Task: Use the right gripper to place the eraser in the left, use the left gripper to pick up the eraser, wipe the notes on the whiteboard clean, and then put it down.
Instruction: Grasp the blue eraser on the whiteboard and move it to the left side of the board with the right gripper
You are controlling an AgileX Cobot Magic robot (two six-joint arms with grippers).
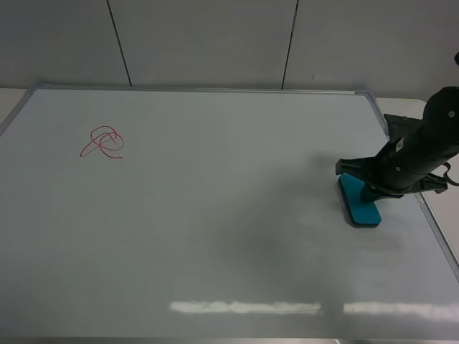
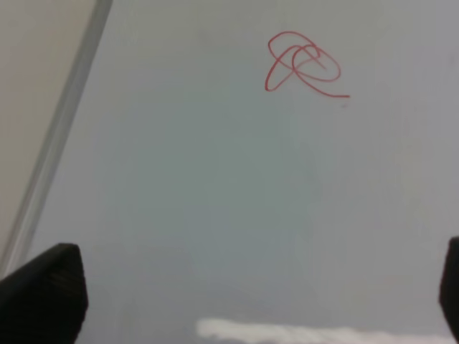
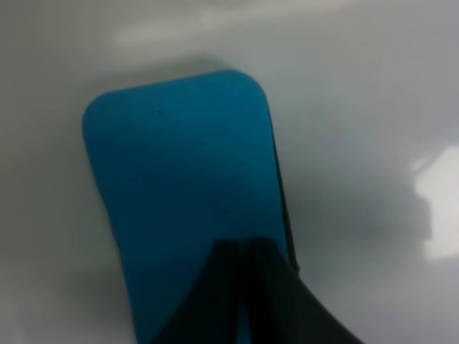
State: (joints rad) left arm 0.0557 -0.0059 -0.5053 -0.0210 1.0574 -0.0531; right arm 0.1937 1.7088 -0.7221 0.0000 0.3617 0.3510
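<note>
The first step is in hand: getting the eraser (image 1: pixel 356 204) over to the left side. It lies flat on the whiteboard (image 1: pixel 215 229) near the right edge of the frame, blue back upward and dark felt down. The right gripper (image 3: pixel 247 276) is on top of it with its fingers closed together, only a thin seam between them. They do not clasp the block's sides. The tips sit on the end of the blue back nearest the arm. The close view is blurred, so I cannot tell whether they press on it or hover just above.

The left gripper (image 2: pixel 251 287) hangs over the board's left part with its fingers (image 2: pixel 43 294) spread wide and nothing between them. The notes (image 1: pixel 102 142), a red looped scribble, lie ahead of it, unwiped and well apart from the eraser.

With closed fingers on top, the likely next move is a slide rather than a lift. That calls for steady downward pressure while the block is drawn left across the glossy surface into the other arm's reach. The block could pivot or slip out from under the tips. Stopping short of the scribble would leave room for the waiting fingers to close on it.
</note>
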